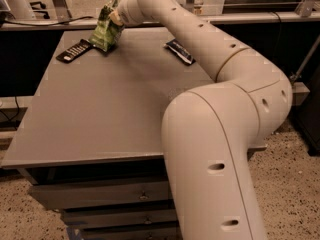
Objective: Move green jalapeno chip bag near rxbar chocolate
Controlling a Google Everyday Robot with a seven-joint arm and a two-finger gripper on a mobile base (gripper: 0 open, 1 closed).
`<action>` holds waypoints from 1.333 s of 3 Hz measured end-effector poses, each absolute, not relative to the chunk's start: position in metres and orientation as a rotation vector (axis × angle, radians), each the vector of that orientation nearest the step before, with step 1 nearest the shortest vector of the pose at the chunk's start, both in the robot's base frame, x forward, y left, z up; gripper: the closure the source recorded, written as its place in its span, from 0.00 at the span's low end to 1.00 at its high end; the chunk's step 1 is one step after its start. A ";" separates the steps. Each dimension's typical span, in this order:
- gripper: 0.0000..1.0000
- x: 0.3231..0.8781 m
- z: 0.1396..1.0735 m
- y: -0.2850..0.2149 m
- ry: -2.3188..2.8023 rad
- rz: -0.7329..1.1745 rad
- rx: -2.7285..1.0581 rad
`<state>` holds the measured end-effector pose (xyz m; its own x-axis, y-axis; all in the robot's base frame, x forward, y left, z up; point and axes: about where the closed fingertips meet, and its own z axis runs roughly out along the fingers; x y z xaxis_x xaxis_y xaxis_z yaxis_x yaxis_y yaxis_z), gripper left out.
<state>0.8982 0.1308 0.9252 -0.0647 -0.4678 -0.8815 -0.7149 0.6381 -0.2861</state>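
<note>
The green jalapeno chip bag stands tilted at the far left of the grey table, its lower edge at or just above the tabletop. My gripper is at the bag's upper right edge and is shut on it; the arm reaches in from the right over the table. The rxbar chocolate, a small flat black wrapper with white marks, lies on the table just left of the bag's bottom edge, very close to it.
A dark blue chip bag lies flat at the far right of the table, partly behind my arm. Drawers sit below the table front. A dark rail and glass panels run behind the far edge.
</note>
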 end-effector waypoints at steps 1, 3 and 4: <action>0.82 0.889 0.923 0.139 1.723 0.342 -0.925; 0.36 0.867 0.906 0.155 1.754 0.462 -0.903; 0.12 0.860 0.898 0.156 1.770 0.485 -0.897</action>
